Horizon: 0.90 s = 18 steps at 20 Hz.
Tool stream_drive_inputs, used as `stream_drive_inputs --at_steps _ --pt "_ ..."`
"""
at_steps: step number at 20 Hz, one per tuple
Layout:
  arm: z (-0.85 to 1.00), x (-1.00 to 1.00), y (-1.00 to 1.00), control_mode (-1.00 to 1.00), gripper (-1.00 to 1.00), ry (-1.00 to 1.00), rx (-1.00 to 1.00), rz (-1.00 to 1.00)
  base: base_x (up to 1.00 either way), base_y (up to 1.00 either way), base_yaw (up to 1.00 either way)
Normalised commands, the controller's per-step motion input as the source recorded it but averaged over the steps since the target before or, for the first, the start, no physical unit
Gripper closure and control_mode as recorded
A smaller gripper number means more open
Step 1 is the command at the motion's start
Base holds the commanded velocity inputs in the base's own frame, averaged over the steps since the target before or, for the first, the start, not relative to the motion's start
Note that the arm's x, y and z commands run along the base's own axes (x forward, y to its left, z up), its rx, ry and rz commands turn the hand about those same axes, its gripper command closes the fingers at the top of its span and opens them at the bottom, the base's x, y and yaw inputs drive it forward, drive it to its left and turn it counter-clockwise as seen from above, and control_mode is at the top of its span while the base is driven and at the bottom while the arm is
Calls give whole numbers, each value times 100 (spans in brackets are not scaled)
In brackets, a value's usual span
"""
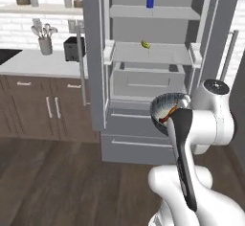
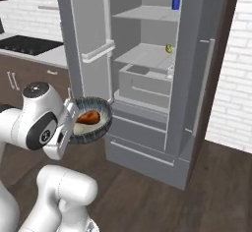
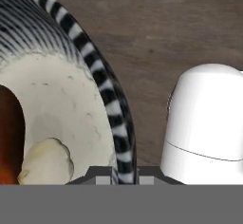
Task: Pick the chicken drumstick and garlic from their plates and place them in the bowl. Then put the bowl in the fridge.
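Carrying the bowl point(image 2: 91, 120) by its rim, my gripper point(image 3: 124, 176) is clamped on the edge so drumstick point(image 2: 88, 116) and garlic point(image 3: 46, 161) ride inside, level, facing the open fridge point(image 1: 153, 72). My own arm hides part of the bowl from the left; the fingertips are cut off.

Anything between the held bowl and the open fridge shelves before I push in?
Nothing: in the right base view the stretch from the bowl, shut in the gripper, to the fridge is only bare wood floor and air.
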Motion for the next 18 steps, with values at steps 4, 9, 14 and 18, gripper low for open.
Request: stream_drive_inputs --at_steps 4,9,14,18 --pt "0 0 0 100 100 0 0 0 100 -3 0" --pt "0 0 0 100 100 0 0 0 100 0 -5" --pt "0 0 0 100 100 0 0 0 79 52 -35" --pt "0 0 0 100 100 0 0 0 28 48 -28"
